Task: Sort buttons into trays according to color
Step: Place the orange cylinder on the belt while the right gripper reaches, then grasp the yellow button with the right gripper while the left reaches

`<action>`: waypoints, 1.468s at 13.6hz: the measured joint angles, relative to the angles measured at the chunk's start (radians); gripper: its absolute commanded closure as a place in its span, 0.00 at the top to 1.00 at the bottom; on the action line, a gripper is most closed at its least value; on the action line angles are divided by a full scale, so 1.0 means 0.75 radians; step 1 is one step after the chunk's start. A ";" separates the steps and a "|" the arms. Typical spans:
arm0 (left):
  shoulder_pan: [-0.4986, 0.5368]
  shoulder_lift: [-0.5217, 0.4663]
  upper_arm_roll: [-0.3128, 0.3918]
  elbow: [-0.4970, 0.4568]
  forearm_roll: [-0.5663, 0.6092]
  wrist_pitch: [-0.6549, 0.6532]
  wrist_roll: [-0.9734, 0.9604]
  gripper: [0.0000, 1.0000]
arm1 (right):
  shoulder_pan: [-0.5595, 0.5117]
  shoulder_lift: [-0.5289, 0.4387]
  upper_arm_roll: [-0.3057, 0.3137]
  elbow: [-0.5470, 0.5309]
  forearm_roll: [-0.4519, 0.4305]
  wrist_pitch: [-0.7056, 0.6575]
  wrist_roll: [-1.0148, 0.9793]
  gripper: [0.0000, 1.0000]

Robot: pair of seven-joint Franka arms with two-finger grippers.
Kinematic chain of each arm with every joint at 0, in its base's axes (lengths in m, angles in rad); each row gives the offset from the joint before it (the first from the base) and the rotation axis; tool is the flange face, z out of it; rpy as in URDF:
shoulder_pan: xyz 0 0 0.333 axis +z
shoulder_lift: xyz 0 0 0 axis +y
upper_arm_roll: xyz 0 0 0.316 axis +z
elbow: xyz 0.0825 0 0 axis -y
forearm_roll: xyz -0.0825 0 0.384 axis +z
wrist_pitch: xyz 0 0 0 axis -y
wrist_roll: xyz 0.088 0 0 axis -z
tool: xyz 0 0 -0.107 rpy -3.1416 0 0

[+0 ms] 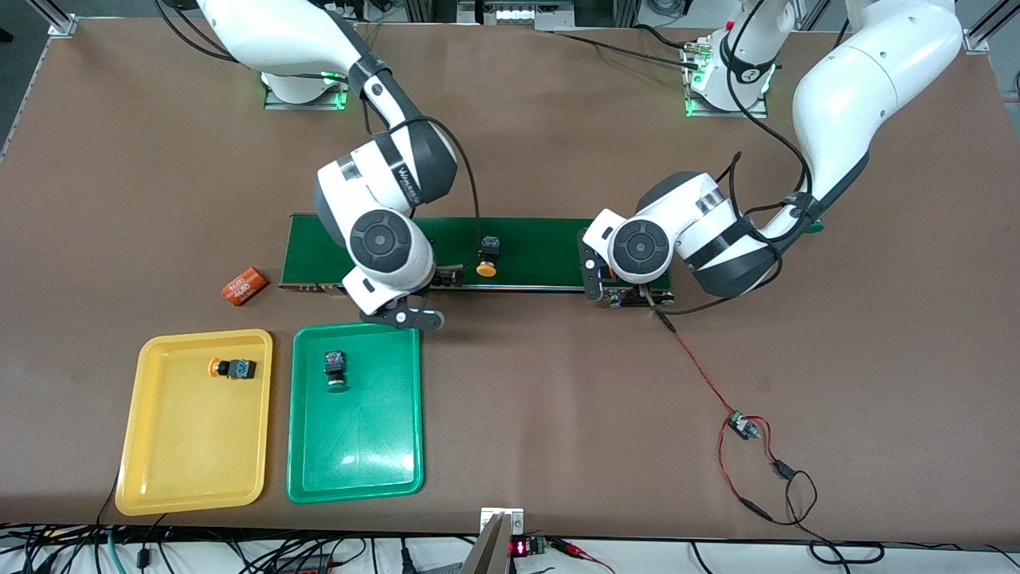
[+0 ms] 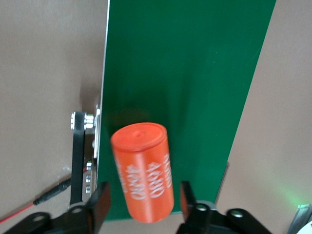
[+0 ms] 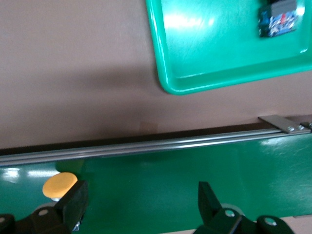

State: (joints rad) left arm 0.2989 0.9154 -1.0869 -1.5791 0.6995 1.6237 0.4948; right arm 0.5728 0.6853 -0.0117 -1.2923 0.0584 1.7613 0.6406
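Observation:
A yellow button (image 1: 487,259) lies on the dark green conveyor belt (image 1: 542,247); its cap shows in the right wrist view (image 3: 59,184). My right gripper (image 1: 445,279) (image 3: 141,202) is open and empty low over the belt, one finger beside that cap. Another yellow button (image 1: 231,368) lies in the yellow tray (image 1: 167,462). A green button (image 1: 335,369) (image 3: 278,19) lies in the green tray (image 1: 358,454) (image 3: 204,63). The second green button lies on the table, mostly hidden under my left arm. My left gripper (image 1: 625,296) (image 2: 144,207) is open around an orange numbered cylinder (image 2: 144,170) at the belt's end.
A second orange cylinder (image 1: 244,286) lies on the table between the belt and the yellow tray. A red wire with a small board (image 1: 741,425) runs from the belt's end by the left arm toward the front camera.

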 measured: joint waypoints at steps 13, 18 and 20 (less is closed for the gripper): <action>0.489 -0.020 -0.074 0.090 0.058 -0.116 -0.031 1.00 | 0.183 -0.069 0.003 -0.363 0.003 0.342 0.165 1.00; 0.626 -0.018 0.023 0.087 0.177 -0.155 -0.083 1.00 | 0.201 -0.070 0.004 -0.434 0.003 0.431 0.197 0.00; 0.622 -0.019 0.024 0.087 0.182 -0.155 -0.113 1.00 | 0.200 -0.083 0.001 -0.434 0.003 0.432 0.216 0.00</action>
State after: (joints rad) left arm 0.7653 0.9010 -1.0690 -1.5137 0.8358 1.5074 0.4100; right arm 0.7229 0.6228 -0.0107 -1.6177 0.0607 2.0851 0.8026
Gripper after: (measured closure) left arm 0.000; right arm 0.414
